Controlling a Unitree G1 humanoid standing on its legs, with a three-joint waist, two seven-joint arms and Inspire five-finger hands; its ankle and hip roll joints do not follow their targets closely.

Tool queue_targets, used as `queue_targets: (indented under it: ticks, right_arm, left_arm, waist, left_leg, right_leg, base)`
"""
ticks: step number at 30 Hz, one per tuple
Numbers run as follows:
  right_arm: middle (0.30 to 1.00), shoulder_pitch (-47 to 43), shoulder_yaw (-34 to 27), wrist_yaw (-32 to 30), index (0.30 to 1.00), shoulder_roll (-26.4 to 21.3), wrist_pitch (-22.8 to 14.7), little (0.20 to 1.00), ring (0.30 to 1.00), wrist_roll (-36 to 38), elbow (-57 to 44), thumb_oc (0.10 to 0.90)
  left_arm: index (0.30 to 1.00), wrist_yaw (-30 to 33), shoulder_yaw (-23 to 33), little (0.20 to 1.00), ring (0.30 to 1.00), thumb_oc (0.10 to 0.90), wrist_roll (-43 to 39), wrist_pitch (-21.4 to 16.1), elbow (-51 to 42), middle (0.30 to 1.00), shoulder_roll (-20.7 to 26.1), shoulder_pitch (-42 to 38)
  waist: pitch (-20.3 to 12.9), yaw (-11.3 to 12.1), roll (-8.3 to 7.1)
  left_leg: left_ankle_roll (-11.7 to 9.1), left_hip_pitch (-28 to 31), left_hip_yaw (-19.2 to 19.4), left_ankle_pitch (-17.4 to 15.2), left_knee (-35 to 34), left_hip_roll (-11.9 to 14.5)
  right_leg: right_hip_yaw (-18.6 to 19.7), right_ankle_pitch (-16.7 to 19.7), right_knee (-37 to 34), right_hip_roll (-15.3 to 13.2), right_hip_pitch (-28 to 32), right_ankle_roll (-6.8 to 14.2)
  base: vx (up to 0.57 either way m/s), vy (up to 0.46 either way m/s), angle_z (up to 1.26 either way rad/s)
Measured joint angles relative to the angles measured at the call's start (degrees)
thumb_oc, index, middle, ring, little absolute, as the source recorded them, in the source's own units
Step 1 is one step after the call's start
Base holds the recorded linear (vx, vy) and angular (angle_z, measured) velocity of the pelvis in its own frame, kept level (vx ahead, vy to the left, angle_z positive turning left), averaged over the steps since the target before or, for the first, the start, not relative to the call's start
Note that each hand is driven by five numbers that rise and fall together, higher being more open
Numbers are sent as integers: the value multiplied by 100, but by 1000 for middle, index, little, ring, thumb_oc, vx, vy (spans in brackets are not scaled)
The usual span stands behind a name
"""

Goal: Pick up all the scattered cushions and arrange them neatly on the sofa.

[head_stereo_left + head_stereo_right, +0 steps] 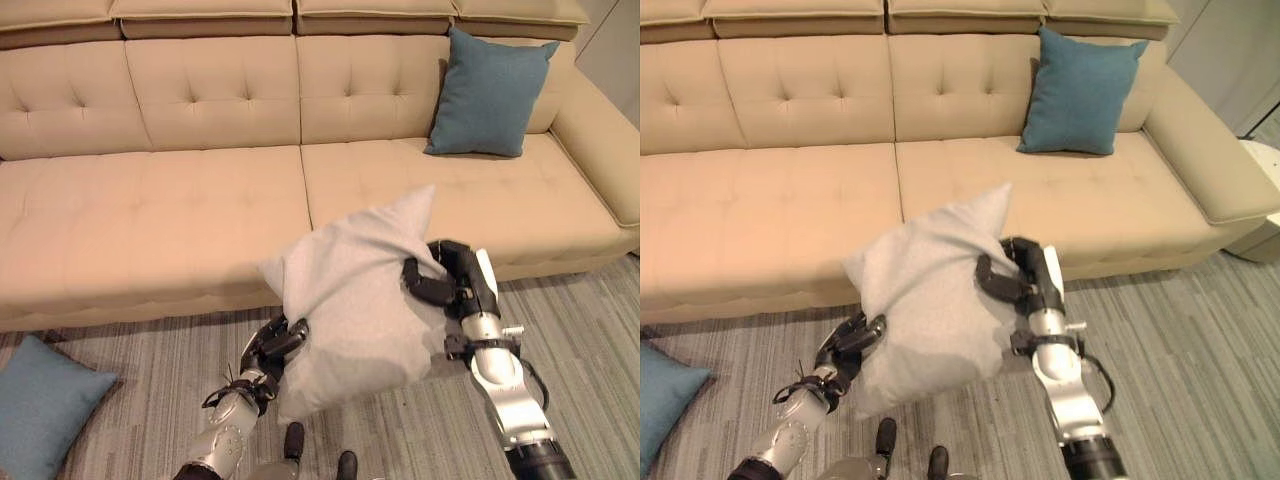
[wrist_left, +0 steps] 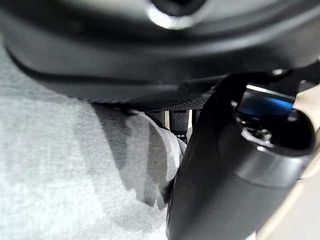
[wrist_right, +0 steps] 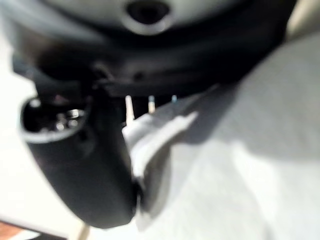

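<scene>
- Grey-white cushion (image 1: 355, 305) held up in the air in front of the sofa (image 1: 150, 215), above the striped carpet (image 1: 590, 330) and level with the front edge of the sofa's seat.
- Left hand (image 1: 272, 345) clamped on the cushion's lower left edge, on the side away from the sofa, with fingers and thumb curled round the fabric; pinched cloth seen bunched between thumb and fingers (image 2: 177, 120) in the left wrist view.
- Right hand (image 1: 445, 280) closed on the cushion's right edge, close to the sofa front, dark fingers (image 1: 425, 290) hooked over the cloth; a fold of cushion squeezed against the thumb (image 3: 95, 165) in the right wrist view.
- Cushion tilted, one corner pointing up toward the sofa's seat.
- Teal cushion (image 1: 490, 92) standing upright on the sofa, leaning against the backrest near the sofa's right arm.
- Second teal cushion (image 1: 40, 405) lying flat on the carpet, off the sofa's left front, well apart from the held one.
</scene>
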Motion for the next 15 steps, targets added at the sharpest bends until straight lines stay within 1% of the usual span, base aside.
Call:
queue_targets:
  ticks: [1, 2, 3, 6, 7, 9, 11, 12, 14, 15]
  right_arm:
    - [300, 67, -2, 22, 300, -1, 6, 300, 300, -3, 20, 400]
    - [300, 417, -143, 104, 300, 130, -92, 300, 300, 7, 72, 400]
    - [300, 560, -163, 134, 300, 181, -82, 300, 300, 14, 75, 400]
    - [300, 823, -165, 239, 300, 170, -71, 300, 300, 17, 99, 400]
    - [300, 869, -162, 263, 300, 170, -73, 300, 300, 17, 156, 400]
    - [300, 871, -161, 267, 300, 168, -98, 300, 300, 33, 330, 400]
    - [300, 828, -154, 270, 300, 160, -112, 300, 300, 49, 492, 400]
    - [300, 814, -156, 271, 300, 155, -111, 300, 300, 49, 529, 400]
    - [300, 733, -133, 280, 300, 156, -112, 300, 300, 113, 603, 400]
    - [300, 683, -114, 299, 300, 147, -111, 300, 300, 141, 652, 400]
  left_arm:
    - [300, -1, 5, 300, 300, 400, 64, 23, 5, 300, 40, 31]
    - [300, -161, -2, 300, 300, 400, 283, 52, -22, 300, 125, 202]
    - [300, -231, -7, 300, 300, 400, 349, 70, -24, 300, 102, 282]
    - [300, -243, 4, 300, 300, 400, 508, 116, -22, 300, 136, 396]
    - [300, -261, 0, 300, 300, 400, 536, 117, -20, 300, 170, 433]
    - [300, -305, -4, 300, 300, 400, 573, 117, -1, 300, 171, 430]
    - [300, -362, -4, 300, 300, 400, 578, 116, 37, 300, 173, 419]
    - [300, -362, -7, 300, 300, 400, 582, 117, 52, 300, 168, 415]
    - [300, -364, -28, 300, 300, 400, 581, 111, 223, 300, 149, 333]
    - [300, -363, -23, 300, 300, 400, 581, 112, 289, 300, 150, 319]
  waist:
    - [-8, -17, 15]
    - [-53, -121, 46]
    - [-93, -142, 44]
    - [-133, -221, 102]
    - [-146, -293, 116]
    - [-169, -291, 89]
    - [-189, -282, 81]
    - [-193, -258, 72]
    - [-200, -225, 82]
    - [-205, -171, 93]
  left_leg:
    - [-4, 0, 5, 4, 1, 3]
    - [-14, 24, -44, 11, 2, 10]
    - [-16, 28, -40, 8, 1, 6]
    - [-21, 25, -20, 13, -1, 14]
    - [-57, 22, -23, 39, 6, 27]
    - [-111, -49, -28, 32, 89, 34]
    - [-153, -146, -64, 25, 188, 58]
    - [-198, -181, -56, -2, 229, 69]
    - [-277, -466, -73, -47, 651, 44]
    - [-315, -545, -70, -73, 771, 44]
  right_leg:
    - [9, -1, 0, 2, -2, -1]
    - [8, -9, 0, 13, 38, 2]
    - [12, -13, -1, 12, 38, -4]
    - [25, -21, 0, 19, 29, -20]
    - [28, -23, 1, 37, 28, -22]
    - [23, -12, 2, 56, 8, -106]
    - [11, -2, 1, 84, -31, -123]
    - [8, 21, 1, 89, -56, -198]
    - [-8, 25, 40, 72, -151, -310]
    - [-3, 29, 36, 70, -161, -321]
  base:
    - [-41, -115, 6]
    - [-45, -119, 7]
    - [-29, -63, 6]
    - [-63, -88, -4]
    - [-95, -141, -3]
    - [-72, -93, 3]
    - [-26, -30, 7]
    - [-18, -18, 7]
    - [65, 27, 3]
    - [125, 49, 3]
